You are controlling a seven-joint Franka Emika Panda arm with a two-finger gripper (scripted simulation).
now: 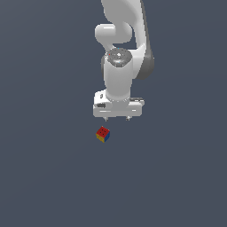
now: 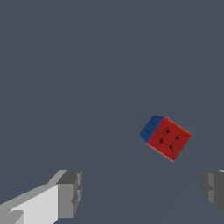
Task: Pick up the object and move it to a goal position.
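Observation:
The object is a tiny cube (image 1: 103, 134) with a dotted red face on top and yellow and blue sides, lying on the flat grey surface. My white gripper (image 1: 117, 118) hangs just above and behind it, slightly toward the exterior view's right, pointing down. Its short fingertips (image 1: 105, 119) stand wide apart and hold nothing. In the wrist view the cube (image 2: 166, 138) shows its red dotted face and a blue side. It lies ahead of the gap between the two grey finger pads (image 2: 70, 192), closer to one pad, and touches neither.
The white arm (image 1: 122, 48) rises behind the gripper toward the top of the exterior view. The grey surface (image 1: 44, 177) is uniform, with no other object or edge in sight.

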